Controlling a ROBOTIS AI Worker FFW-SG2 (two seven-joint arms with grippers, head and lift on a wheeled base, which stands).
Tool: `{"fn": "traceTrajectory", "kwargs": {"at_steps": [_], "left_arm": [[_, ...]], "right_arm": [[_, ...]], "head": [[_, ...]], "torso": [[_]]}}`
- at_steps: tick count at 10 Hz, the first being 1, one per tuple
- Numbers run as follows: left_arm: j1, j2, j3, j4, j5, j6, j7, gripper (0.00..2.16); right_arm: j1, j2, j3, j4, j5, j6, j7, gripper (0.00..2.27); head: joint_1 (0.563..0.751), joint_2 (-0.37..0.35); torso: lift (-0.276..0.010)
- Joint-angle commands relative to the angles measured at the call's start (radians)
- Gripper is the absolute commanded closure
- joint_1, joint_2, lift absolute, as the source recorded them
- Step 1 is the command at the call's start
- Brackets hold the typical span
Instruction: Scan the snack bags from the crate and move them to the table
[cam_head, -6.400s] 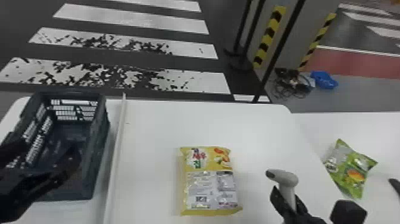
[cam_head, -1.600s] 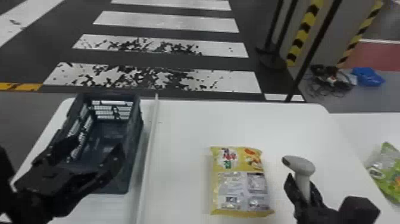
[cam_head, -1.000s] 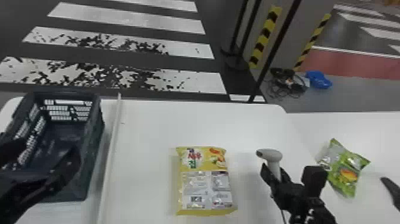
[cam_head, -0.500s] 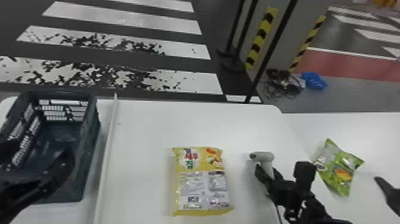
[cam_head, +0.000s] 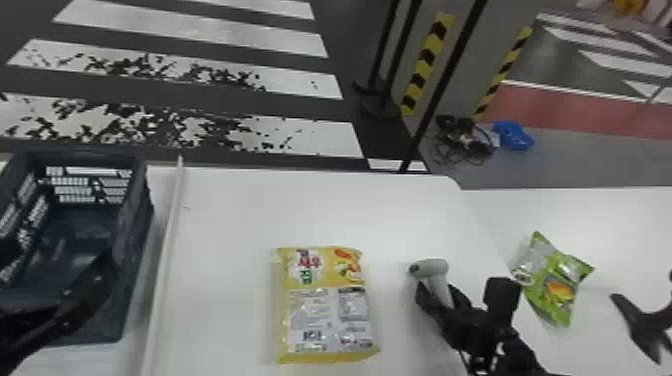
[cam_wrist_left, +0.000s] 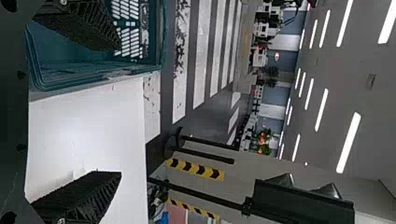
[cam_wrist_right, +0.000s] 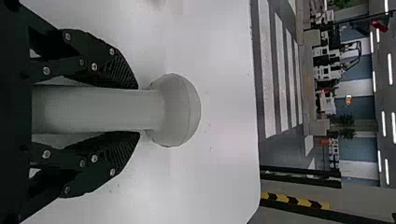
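Yellow snack bag (cam_head: 327, 305) lies on the table (cam_head: 225, 215), crate (cam_head: 135, 225) and left claw (cam_head: 57, 256) (jaws parted) to its left, right claw (cam_head: 442, 292) (clamped on grey scanner (cam_head: 431, 269)) to its right, green snack bag (cam_head: 554, 285) farther right.

Yellow snack bag (cam_head: 327, 315) on white table (cam_head: 225, 225), scanner (cam_head: 434, 268) in right hand (cam_head: 440, 292), green bag (cam_head: 556, 286) at right, crate (cam_head: 134, 240) at left

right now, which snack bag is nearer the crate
The yellow snack bag, lying between the crate and the scanner; the green snack bag lies beyond the scanner, farther right.
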Motion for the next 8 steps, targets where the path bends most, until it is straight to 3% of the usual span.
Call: {"fn": "traceTrajectory", "kwargs": {"at_steps": [1, 3, 5, 8], "left_arm": [[-0.001, -0.002, -0.001, 0.000, -0.002, 0.000, 0.000, 0.04], [-0.008, -0.002, -0.003, 0.001, -0.002, 0.003, 0.000, 0.04], [-0.009, -0.001, -0.003, 0.006, 0.000, 0.003, 0.000, 0.04], [-0.021, 0.002, -0.003, 0.018, 0.006, 0.003, -0.005, 0.04]], "right_arm": [[0.029, 0.001, -0.006, -0.053, 0.000, -0.005, -0.005, 0.00], [0.070, 0.009, -0.009, -0.142, 0.000, 0.013, -0.030, 0.00], [0.167, 0.021, -0.003, -0.315, -0.008, 0.032, -0.088, 0.00], [0.262, 0.065, 0.029, -0.475, -0.028, 0.081, -0.129, 0.03]], "head": [[0.695, -0.291], [0.695, -0.291], [0.695, -0.290], [0.695, -0.255]], "torso": [[-0.095], [-0.095], [-0.095], [-0.095]]}}
